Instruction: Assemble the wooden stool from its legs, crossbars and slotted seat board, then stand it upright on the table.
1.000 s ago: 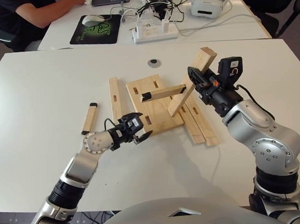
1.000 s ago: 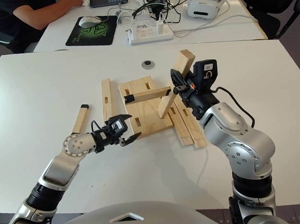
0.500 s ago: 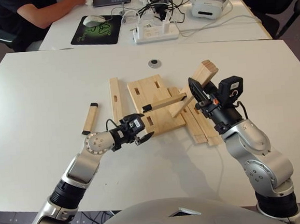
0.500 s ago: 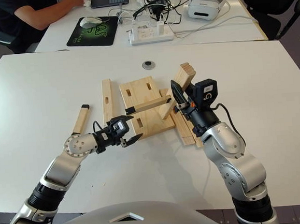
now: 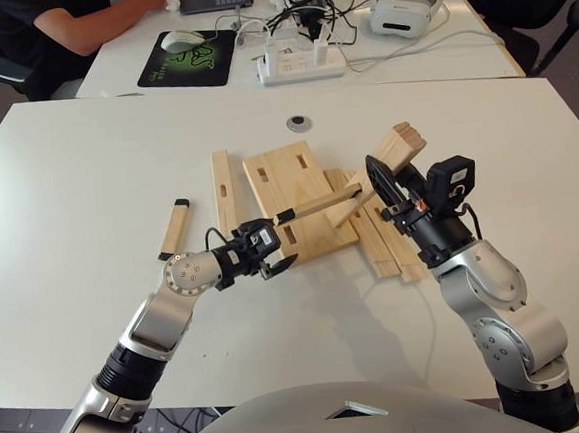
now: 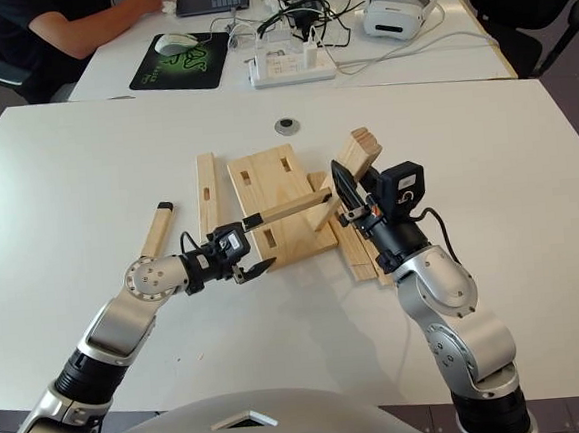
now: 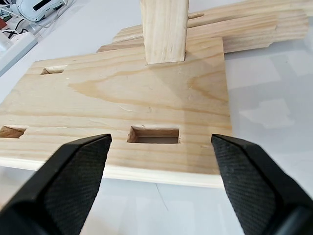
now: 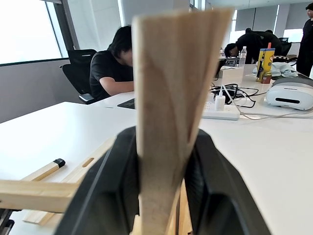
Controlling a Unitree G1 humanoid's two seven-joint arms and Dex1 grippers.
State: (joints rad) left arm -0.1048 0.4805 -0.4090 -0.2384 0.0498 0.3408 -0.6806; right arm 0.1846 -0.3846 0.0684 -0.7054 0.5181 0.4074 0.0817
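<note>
The slotted seat board (image 5: 293,191) lies flat mid-table. My right gripper (image 5: 389,184) is shut on a tilted wooden leg (image 5: 395,156), seen close between the fingers (image 8: 115,186) as the leg (image 8: 171,98). A crossbar (image 5: 321,205) joined to it points left over the board, also visible as the crossbar (image 8: 34,195). The leg's lower end (image 7: 164,29) meets the board near its right edge. My left gripper (image 5: 271,259) stands open at the board's front edge, its fingers (image 7: 73,181) either side of a slot (image 7: 154,134). A slotted bar (image 5: 223,187) and a black-tipped leg (image 5: 173,229) lie to the left.
Several more wooden pieces (image 5: 387,241) lie stacked right of the board, under my right gripper. A round grommet (image 5: 300,122) sits behind it. The far table holds a power strip (image 5: 300,65), a mouse pad (image 5: 185,56) and a headset (image 5: 407,2).
My right arm has lowered and tilted the leg with its crossbar down toward the seat board. The left gripper has stayed open at the board's front edge.
</note>
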